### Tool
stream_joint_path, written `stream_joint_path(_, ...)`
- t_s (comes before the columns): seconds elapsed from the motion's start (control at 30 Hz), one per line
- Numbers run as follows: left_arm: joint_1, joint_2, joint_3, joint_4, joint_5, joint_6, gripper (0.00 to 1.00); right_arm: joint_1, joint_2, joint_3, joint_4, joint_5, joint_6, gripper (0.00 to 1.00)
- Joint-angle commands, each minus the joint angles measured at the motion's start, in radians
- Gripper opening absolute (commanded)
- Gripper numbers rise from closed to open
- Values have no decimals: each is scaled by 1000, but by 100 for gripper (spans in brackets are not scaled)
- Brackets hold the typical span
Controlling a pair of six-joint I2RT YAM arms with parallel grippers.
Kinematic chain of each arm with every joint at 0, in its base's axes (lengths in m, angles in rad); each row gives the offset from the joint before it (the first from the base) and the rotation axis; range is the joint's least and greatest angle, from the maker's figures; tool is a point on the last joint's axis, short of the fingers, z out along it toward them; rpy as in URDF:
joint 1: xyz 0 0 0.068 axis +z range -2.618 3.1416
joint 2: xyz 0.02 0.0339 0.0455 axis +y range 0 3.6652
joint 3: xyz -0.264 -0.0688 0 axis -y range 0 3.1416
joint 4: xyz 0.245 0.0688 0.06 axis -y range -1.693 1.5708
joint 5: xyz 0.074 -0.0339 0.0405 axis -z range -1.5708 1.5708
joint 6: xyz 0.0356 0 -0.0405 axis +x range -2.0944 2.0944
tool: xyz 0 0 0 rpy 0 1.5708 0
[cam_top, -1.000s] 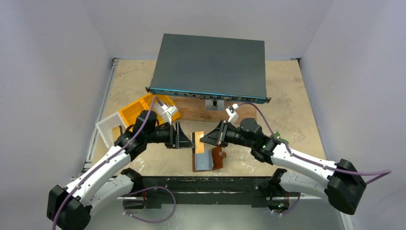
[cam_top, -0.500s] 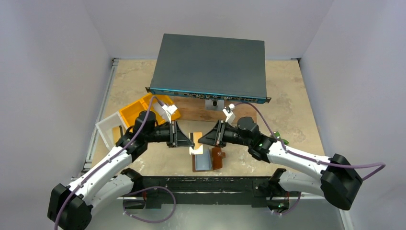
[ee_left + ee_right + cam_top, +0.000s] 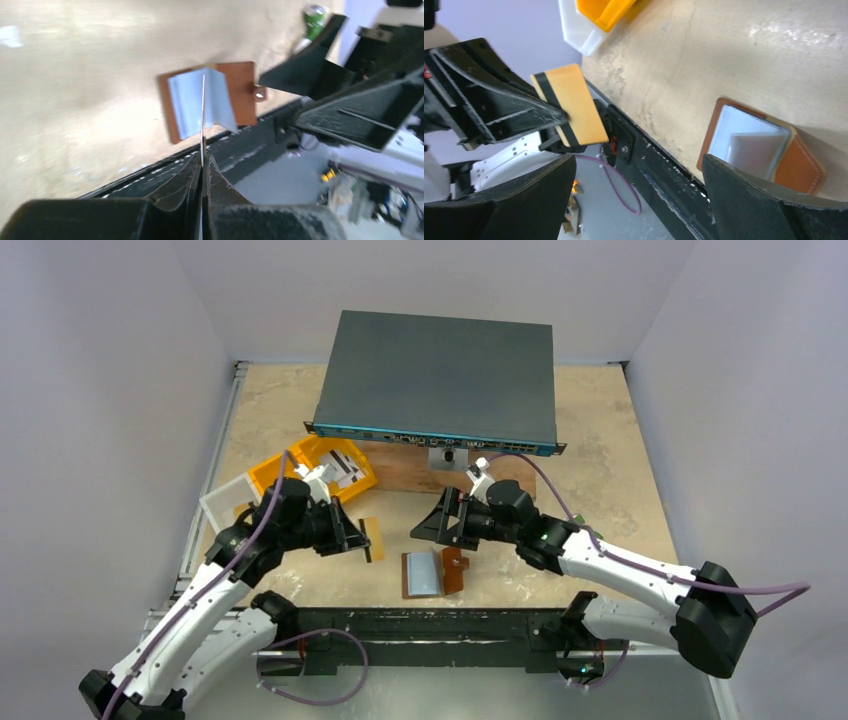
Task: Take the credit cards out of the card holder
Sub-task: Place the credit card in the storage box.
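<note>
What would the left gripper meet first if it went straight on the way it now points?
Probably the open brown leather card holder, straight beyond the thin orange black-striped card that the shut left gripper holds; how high it would pass is unclear.

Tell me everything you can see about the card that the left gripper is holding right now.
The card is a thin, flat rectangle that looks like plastic. Its face is orange-tan, with a black stripe along one long edge. The left gripper is shut on it and pinches it near one end. In the left wrist view the card shows edge-on, as a thin pale line rising from between the fingers. It is held in the air to the left of the open card holder and touches nothing but those fingers.
</note>
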State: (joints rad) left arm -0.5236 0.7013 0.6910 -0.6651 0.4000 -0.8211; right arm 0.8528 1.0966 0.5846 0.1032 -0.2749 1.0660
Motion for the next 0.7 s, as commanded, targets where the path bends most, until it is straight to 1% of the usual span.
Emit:
stream_joint_path(0.0, 8, -27, 127, -363, -372, 36, 0, -4, -39, 92, -57, 102, -121, 99)
stream_joint_path(0.1, 12, -9, 186, -515, -566, 9, 0, -4, -47, 96, -77, 117, -142, 99)
stream_joint_path(0.17, 14, 15, 229, -568, -649, -4, 0, -4, -50, 109, -100, 133, -154, 99)
stream_joint_path(0.3, 41, 120, 318, -676, -834, -21, 0, -4, -56, 141, -174, 158, -206, 99)
stream_joint_path(0.37, 70, 170, 349, -682, -919, 14, 0, -4, -60, 142, -188, 169, -218, 99)
stream_joint_path(0.5, 179, 253, 385, -631, -987, 120, 0, -4, -61, 156, -216, 179, -250, 99)
stream_joint_path(0.67, 361, 355, 403, -527, -999, 236, 0, -5, -89, 162, -251, 201, -276, 99)
